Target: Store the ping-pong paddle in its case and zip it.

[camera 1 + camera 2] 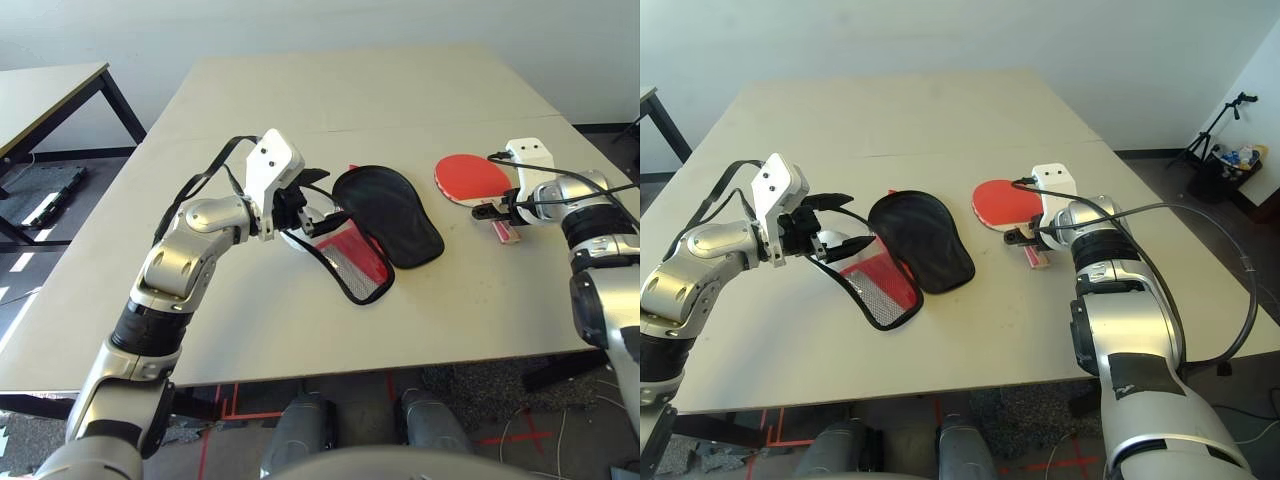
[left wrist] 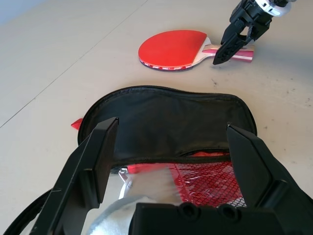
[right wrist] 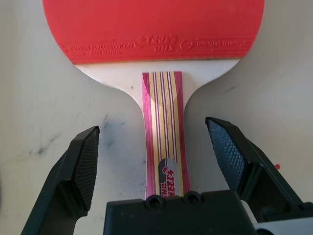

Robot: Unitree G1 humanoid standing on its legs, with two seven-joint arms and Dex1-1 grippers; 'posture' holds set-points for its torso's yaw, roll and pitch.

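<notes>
**Both jaws wide, right pair straddling the paddle handle**

The right gripper (image 3: 154,161) is standing with its jaws spread wide, one on each side of the ping-pong paddle's (image 1: 472,178) handle, gripping nothing; bare counter is showing between each jaw and the wood. The left gripper (image 2: 171,161) is also holding its jaws fully apart, empty, poised well above the counter at the left side of the case (image 1: 385,215).

The paddle is lying flat, red face up, on the right part of the counter (image 1: 330,90), handle pointing toward the right arm. The case is lying unzipped at the middle, black lining up, with a red mesh pocket and clear film showing at its near end.

The right gripper is covering part of the handle in the head views. What is sitting under the film is hard to make out.

The paddle and case are lying apart. The far half of the counter is offering open room.
</notes>
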